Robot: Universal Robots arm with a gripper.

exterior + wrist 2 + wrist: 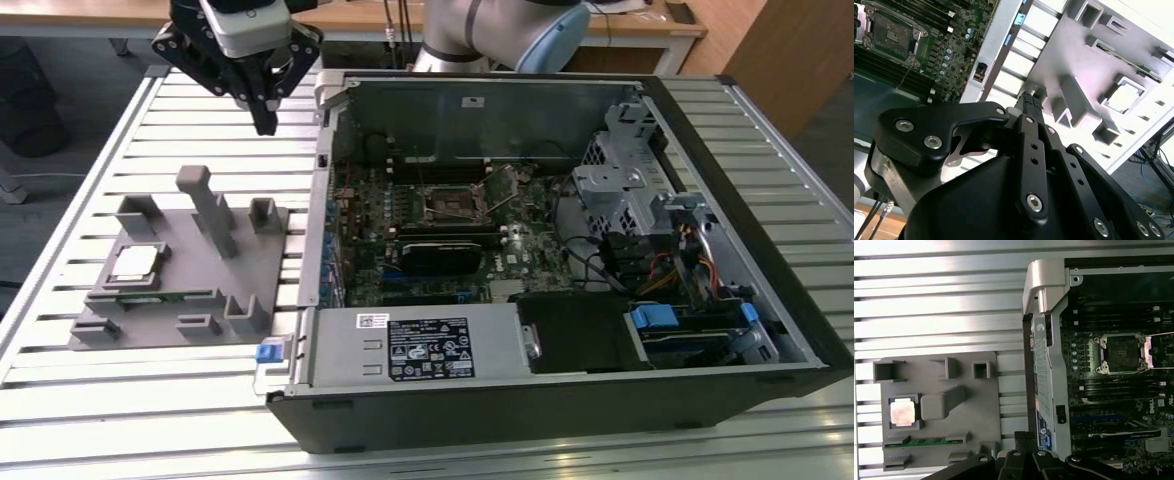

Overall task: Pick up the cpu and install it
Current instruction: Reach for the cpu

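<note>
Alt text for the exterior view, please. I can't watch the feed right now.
The cpu lies in a grey holder on a slatted table, at the exterior view's left of an open computer case. The hand hangs shut and empty above the table, past the holder, by the case's corner. The socket inside looks empty.

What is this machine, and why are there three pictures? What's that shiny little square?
It is a robot arm with a pincer at its end, shut and holding nothing. One picture comes from a camera off the arm; the other two come from cameras riding on the arm. On the slatted metal table lie an open computer and a gray holder. The shiny square is the chip, the computer's brain, resting in the holder. The pincer hangs above the table near the holder, touching nothing.
</note>
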